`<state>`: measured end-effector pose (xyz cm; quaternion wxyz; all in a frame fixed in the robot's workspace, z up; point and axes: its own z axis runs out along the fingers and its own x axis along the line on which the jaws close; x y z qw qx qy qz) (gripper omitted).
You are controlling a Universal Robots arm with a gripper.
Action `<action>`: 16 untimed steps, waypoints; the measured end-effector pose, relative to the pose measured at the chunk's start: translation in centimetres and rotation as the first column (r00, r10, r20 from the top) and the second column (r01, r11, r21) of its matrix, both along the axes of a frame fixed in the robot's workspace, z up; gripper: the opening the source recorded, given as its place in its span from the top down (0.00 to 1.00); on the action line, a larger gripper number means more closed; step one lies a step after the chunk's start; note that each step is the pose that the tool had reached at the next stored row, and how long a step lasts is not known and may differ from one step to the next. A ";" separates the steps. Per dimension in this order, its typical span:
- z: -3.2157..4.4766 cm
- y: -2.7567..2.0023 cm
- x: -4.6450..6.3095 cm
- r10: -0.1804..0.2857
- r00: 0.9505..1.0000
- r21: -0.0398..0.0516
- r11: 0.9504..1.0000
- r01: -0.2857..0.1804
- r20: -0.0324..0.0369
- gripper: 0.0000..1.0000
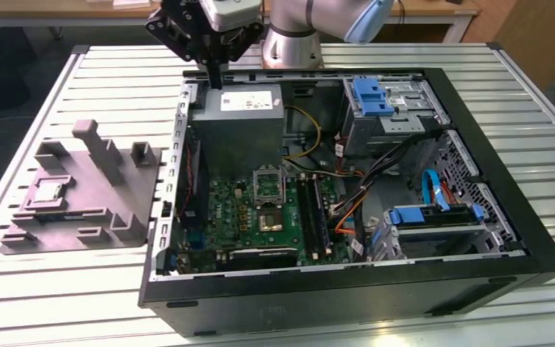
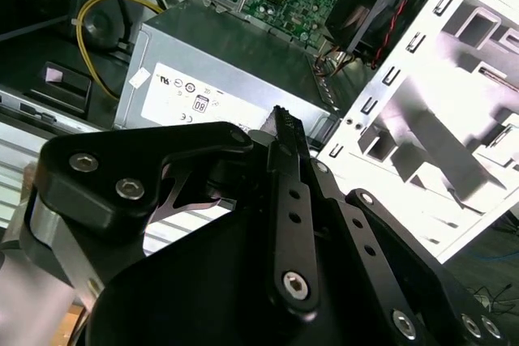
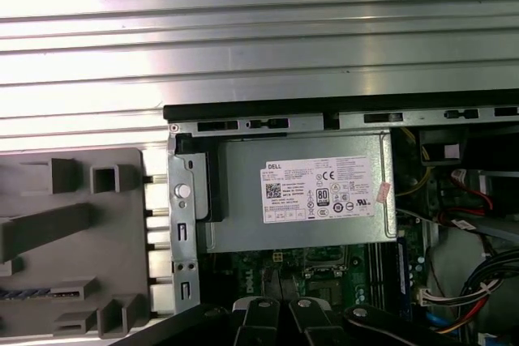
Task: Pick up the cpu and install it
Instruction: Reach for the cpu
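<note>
Silvery cpu on grey tray, closed fingers partly cut off

Silvery-grey square cpu chip; grey moulded tray; green circuit board; black computer case; silver ribbed worktop.

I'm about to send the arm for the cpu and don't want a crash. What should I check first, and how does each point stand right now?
1. Cpu lies uncovered on the grey tray: ok.
2. Gripper over the cpu: not ok; it hangs above the power supply, at the case wall nearest the arm's base.
3. Case open, motherboard exposed: ok.
4. Socket empty and unlatched: cannot tell.
5. Free way down to the cpu: cannot tell; the tray's upright posts stand close by it.
</note>
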<state>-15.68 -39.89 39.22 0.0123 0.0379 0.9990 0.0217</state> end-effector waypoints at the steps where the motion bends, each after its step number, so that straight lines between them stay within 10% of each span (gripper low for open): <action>1: 0.00 0.00 0.0 0.000 1.000 0.000 1.000 0.000 0.000 0.89; 16: -0.02 0.00 -1.1 0.000 1.000 0.000 1.000 0.000 0.000 0.89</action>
